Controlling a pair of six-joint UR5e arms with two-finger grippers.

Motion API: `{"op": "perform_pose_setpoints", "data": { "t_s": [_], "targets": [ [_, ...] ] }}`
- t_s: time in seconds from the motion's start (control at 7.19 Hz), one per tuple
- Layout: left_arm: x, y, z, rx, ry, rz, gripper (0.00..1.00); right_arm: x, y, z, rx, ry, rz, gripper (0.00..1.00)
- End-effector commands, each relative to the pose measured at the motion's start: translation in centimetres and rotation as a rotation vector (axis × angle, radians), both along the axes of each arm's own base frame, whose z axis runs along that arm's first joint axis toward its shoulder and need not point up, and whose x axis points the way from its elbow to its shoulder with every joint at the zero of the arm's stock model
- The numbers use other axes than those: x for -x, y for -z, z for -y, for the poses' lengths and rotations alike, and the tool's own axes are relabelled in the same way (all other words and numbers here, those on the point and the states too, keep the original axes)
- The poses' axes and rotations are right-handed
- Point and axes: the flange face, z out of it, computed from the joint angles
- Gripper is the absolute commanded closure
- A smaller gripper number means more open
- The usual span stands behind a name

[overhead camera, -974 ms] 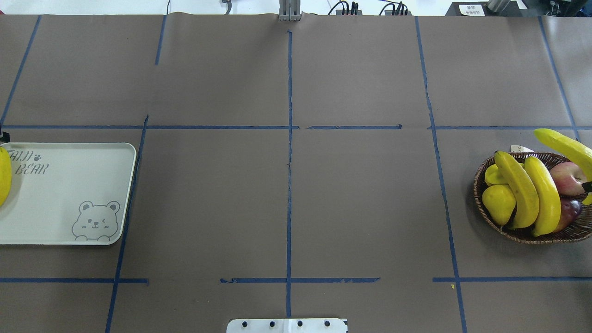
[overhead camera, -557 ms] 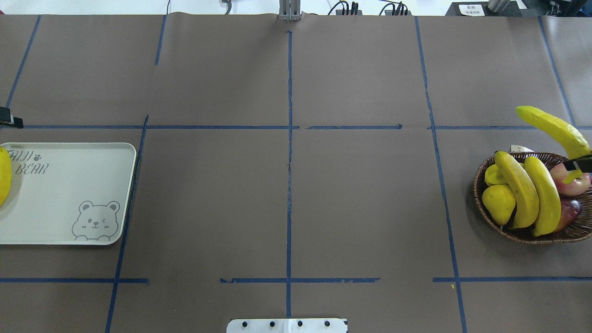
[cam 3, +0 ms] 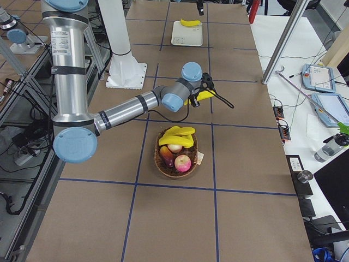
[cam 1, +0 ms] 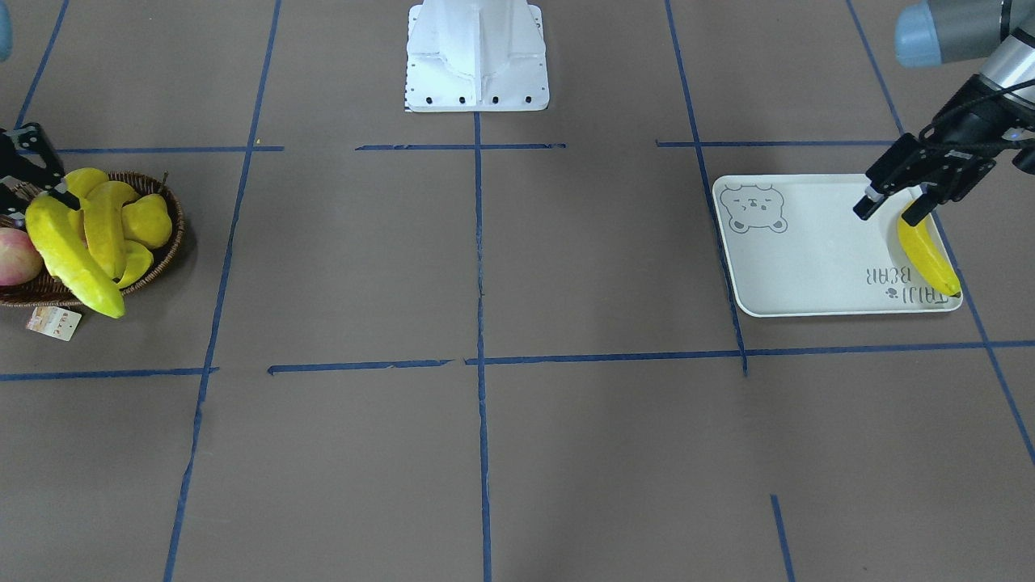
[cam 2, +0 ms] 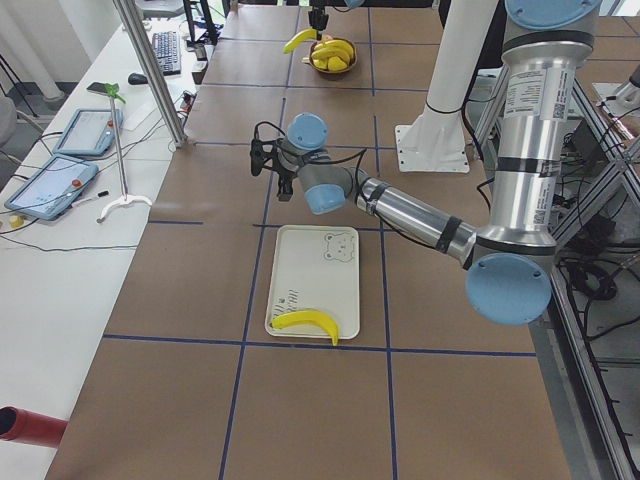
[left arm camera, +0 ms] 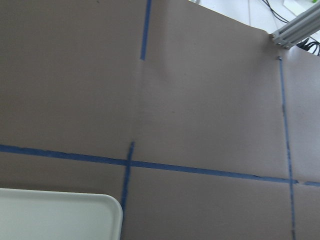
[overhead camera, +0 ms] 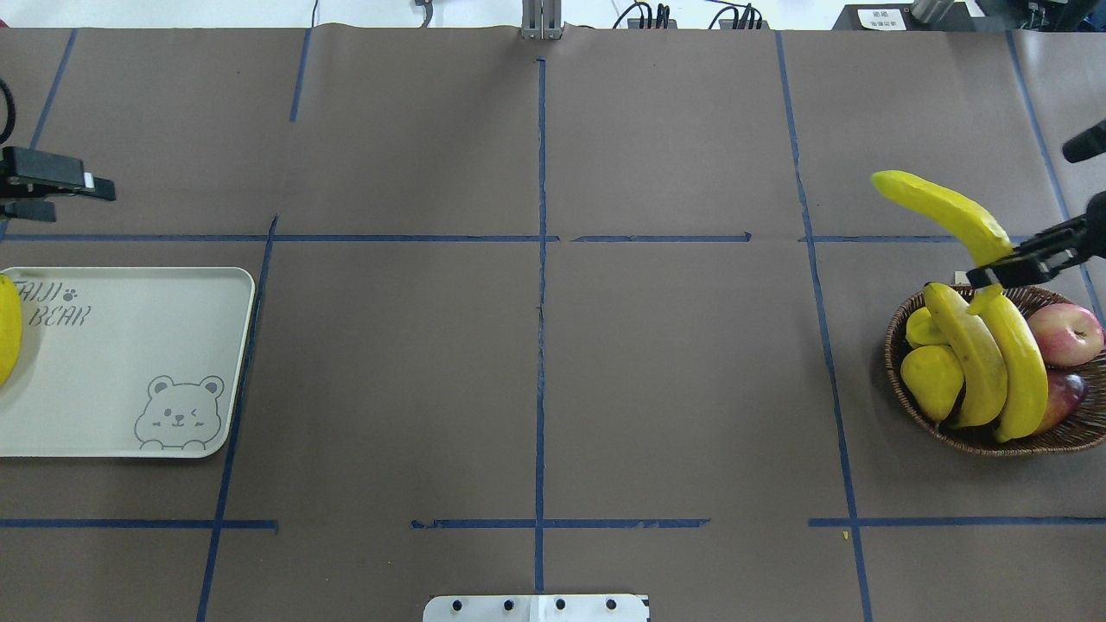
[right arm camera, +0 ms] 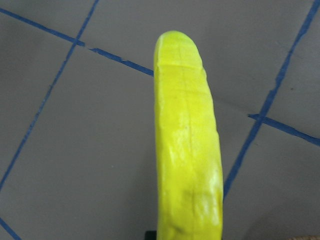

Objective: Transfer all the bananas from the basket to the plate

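Observation:
My right gripper [overhead camera: 994, 269] is shut on the stem end of a yellow banana [overhead camera: 937, 212] and holds it in the air above the far left rim of the wicker basket [overhead camera: 985, 442]. The held banana stands in the middle of the right wrist view [right arm camera: 187, 150]. Two more bananas [overhead camera: 994, 363] lie side by side in the basket. The grey-white bear plate [overhead camera: 130, 363] lies at the left with one banana [cam 1: 928, 257] along its outer edge. My left gripper [cam 1: 883, 217] is open and empty, raised over the plate's far side, apart from that banana.
The basket also holds a yellow pear [overhead camera: 931, 380], a star fruit [overhead camera: 920, 328] and red apples [overhead camera: 1063, 333]. A paper tag [cam 1: 53, 322] lies beside the basket. The robot's base [cam 1: 477, 56] stands at the table's near middle. Blue tape lines grid the brown table.
My right gripper has lifted the banana up and away from the basket, toward the middle and far side. My left gripper has risen from the plate, leaving its banana there.

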Motion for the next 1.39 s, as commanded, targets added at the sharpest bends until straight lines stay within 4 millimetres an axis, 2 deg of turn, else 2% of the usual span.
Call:
{"op": "perform_pose_setpoints", "data": {
  "t_s": [0.0, 0.14, 0.28, 0.42, 0.7, 0.84, 1.11, 1.25],
  "targets": [
    [-4.7, 7.0, -0.3, 0.094, -0.034, -0.134, 0.00, 4.8, 6.5, -0.8, 0.118, -0.016, 0.079, 0.92],
    [-6.1, 7.8, -0.9, 0.171, -0.044, -0.164, 0.00, 6.2, 8.5, -1.7, 0.137, -0.037, 0.099, 0.92],
    [-6.6, 8.2, -1.0, 0.215, -0.043, -0.183, 0.00, 9.0, 10.0, -3.1, 0.153, -0.080, 0.138, 0.92],
    [-7.1, 9.2, -0.9, 0.241, -0.040, -0.200, 0.00, 11.5, 10.9, -4.9, 0.151, -0.123, 0.196, 0.92],
    [-7.8, 11.1, -0.3, 0.284, -0.031, -0.230, 0.00, 14.5, 12.0, -7.3, 0.184, -0.195, 0.281, 0.93],
    [-9.3, 12.9, -0.2, 0.333, -0.017, -0.265, 0.00, 16.5, 14.3, -8.2, 0.169, -0.195, 0.320, 0.94],
    [-11.6, 14.4, -0.2, 0.417, 0.031, -0.302, 0.01, 21.8, 16.5, -11.6, 0.136, -0.247, 0.355, 0.94],
    [-12.8, 16.2, 0.2, 0.447, 0.033, -0.286, 0.01, 23.4, 17.9, -12.7, 0.127, -0.255, 0.377, 0.94]
  ]
}}
